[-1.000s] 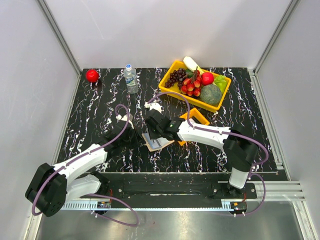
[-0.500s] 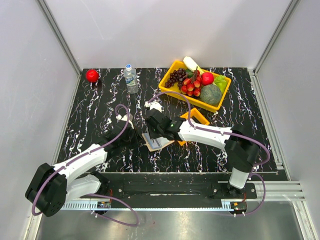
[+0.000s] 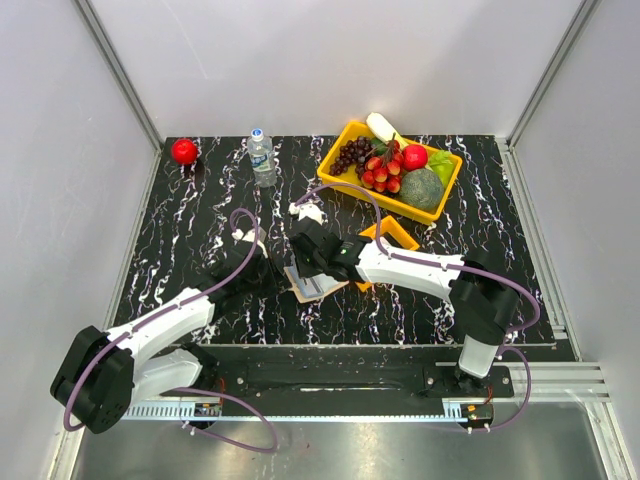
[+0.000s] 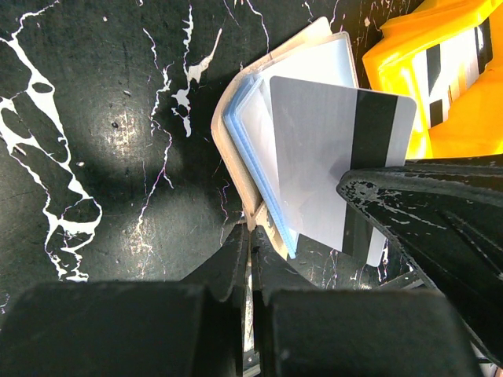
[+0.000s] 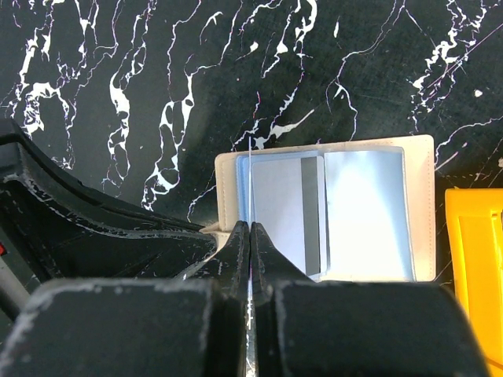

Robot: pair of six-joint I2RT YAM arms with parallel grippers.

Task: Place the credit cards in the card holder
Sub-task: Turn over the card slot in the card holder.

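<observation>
The tan card holder (image 3: 322,287) lies open on the black marble table, with bluish-grey sleeves (image 5: 365,212) facing up. My left gripper (image 3: 283,282) is shut on its near-left edge (image 4: 250,236). My right gripper (image 3: 303,268) is shut on a silvery credit card with a black stripe (image 4: 314,157) and holds it on edge over the holder's left sleeves. In the right wrist view that card shows only as a thin line (image 5: 250,181). Another grey-striped card (image 5: 279,212) lies in the left sleeve. The holder's beige rim (image 5: 424,204) shows on the right.
A small orange square tray (image 3: 395,235) sits just right of the holder (image 4: 440,71). A yellow bin of fruit (image 3: 392,170) stands at the back right. A water bottle (image 3: 262,157) and a red apple (image 3: 184,151) are at the back left.
The right gripper has stayed still over the holder with the card. The left arm has not moved.
</observation>
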